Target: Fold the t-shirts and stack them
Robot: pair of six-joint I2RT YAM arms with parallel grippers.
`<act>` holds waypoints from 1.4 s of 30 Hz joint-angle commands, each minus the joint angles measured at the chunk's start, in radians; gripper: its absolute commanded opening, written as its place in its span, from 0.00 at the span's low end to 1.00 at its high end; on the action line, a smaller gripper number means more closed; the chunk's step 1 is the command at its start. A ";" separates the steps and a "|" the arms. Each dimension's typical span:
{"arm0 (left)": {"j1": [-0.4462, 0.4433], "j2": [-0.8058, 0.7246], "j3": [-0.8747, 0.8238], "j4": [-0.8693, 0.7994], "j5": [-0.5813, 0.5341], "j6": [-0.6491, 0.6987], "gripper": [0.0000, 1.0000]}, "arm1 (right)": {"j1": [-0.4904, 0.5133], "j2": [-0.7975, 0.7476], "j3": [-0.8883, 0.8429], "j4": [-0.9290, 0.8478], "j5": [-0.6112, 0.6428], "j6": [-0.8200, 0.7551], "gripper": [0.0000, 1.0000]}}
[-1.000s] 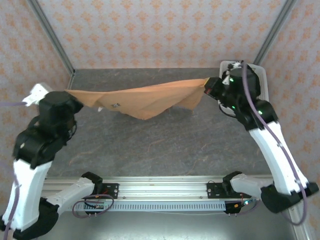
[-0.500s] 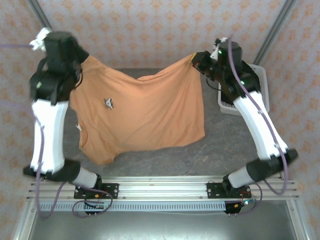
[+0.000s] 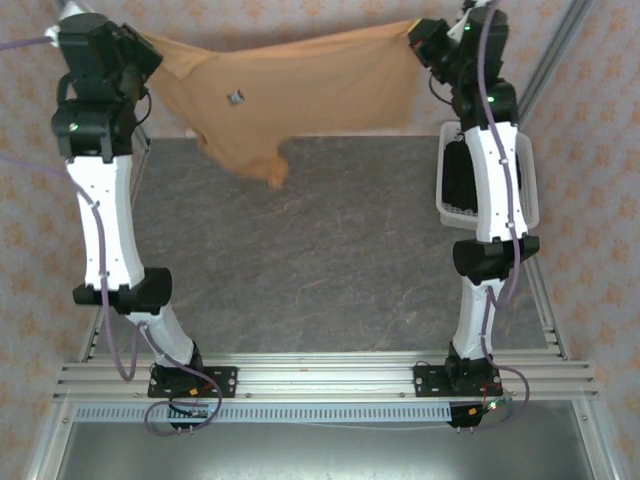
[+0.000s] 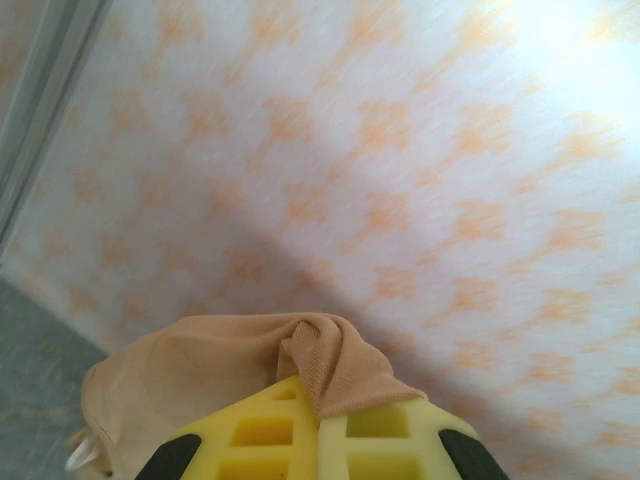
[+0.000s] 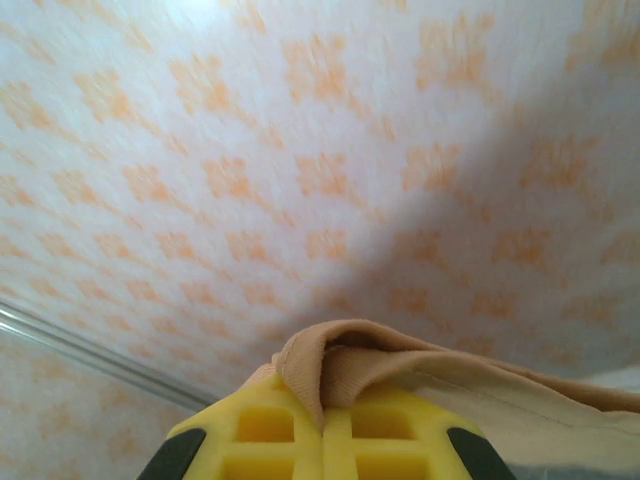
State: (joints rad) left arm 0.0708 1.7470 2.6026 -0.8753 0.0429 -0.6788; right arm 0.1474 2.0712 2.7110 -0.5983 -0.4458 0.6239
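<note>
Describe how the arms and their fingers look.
The left arm and right arm have white shells, black joints and bases. A purple cable runs along each; the right shows small green lights. Their fingers are yellow with square recesses.

Orange-patterned wallpaper walls [image 3: 25,260] — grey stone-look tabletop [image 3: 300,250], aluminium frame rails [image 3: 320,375].
</note>
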 commanded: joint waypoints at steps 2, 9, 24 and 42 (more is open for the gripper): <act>-0.020 -0.159 -0.136 0.014 0.024 0.025 0.00 | -0.034 -0.006 -0.007 -0.124 0.017 -0.040 0.00; -0.133 -0.495 -1.087 0.065 0.040 -0.108 0.00 | -0.013 -0.114 -0.572 -0.179 0.012 -0.118 0.00; -0.346 -0.644 -1.947 0.136 0.170 -0.541 0.00 | 0.120 -0.396 -1.665 0.053 0.116 0.011 0.00; -0.427 -0.844 -1.922 -0.099 0.323 -0.635 0.00 | 0.126 -0.761 -1.832 -0.269 0.354 -0.015 0.00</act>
State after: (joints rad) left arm -0.3332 0.8970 0.6216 -0.9157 0.3321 -1.3117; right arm 0.2687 1.3205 0.9020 -0.7986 -0.1558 0.6250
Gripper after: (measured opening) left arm 0.043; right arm 0.040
